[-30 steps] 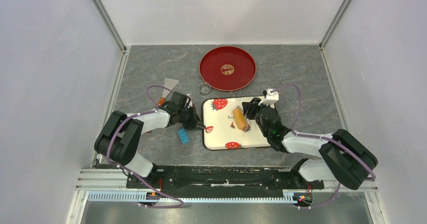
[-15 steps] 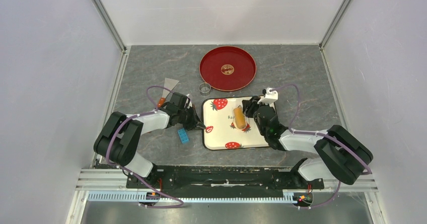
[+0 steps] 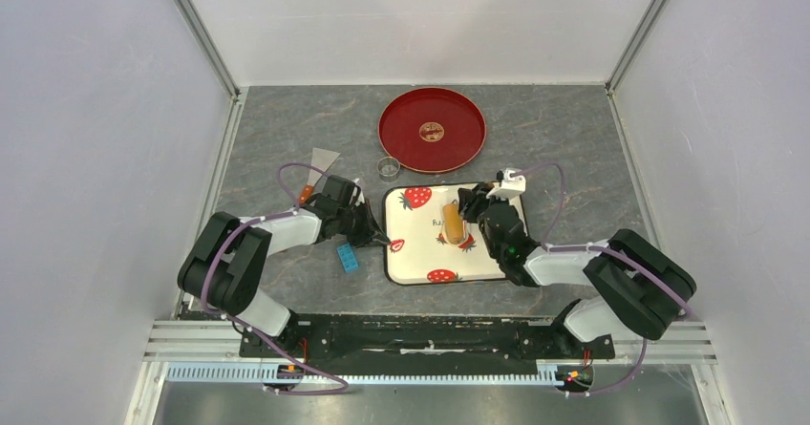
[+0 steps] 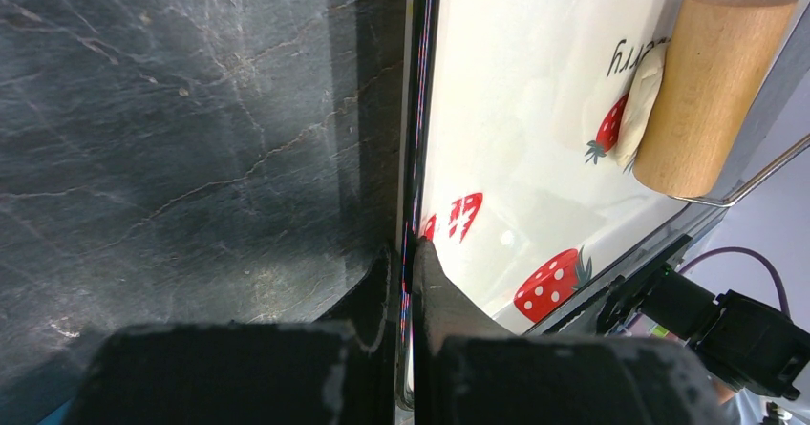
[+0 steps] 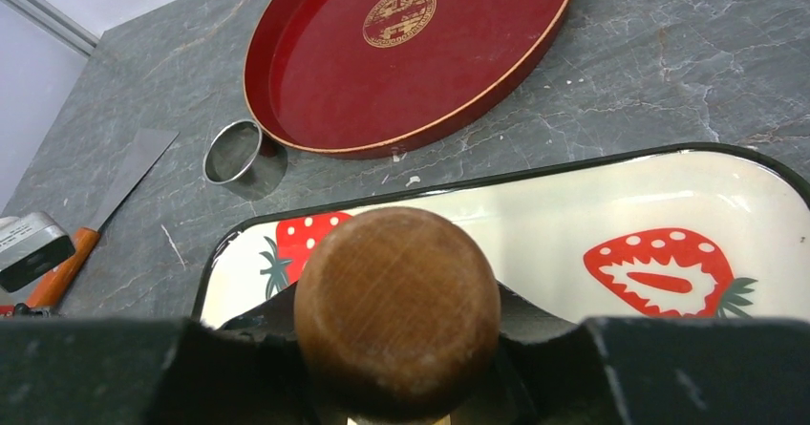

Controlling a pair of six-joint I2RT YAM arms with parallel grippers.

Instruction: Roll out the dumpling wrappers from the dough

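A wooden rolling pin (image 3: 453,223) lies on the white strawberry-print tray (image 3: 420,253). My right gripper (image 3: 475,220) is shut on its round wooden handle end (image 5: 396,306), which fills the right wrist view. In the left wrist view the roller (image 4: 712,86) rests against a pale cream dumpling wrapper (image 4: 642,110), which is partly hidden under it. My left gripper (image 4: 409,250) is shut on the tray's dark left rim (image 4: 420,138), one finger inside and one outside; it shows at the tray's left edge in the top view (image 3: 380,239).
A round red tray (image 3: 432,130) sits behind the strawberry tray, with a small metal ring (image 3: 388,167) to its front left. A scraper (image 3: 320,169) with an orange handle lies at the left. A blue block (image 3: 347,257) lies near my left arm.
My right gripper has kept the rolling pin in about the same place on the tray. My left gripper has stayed clamped on the tray rim.
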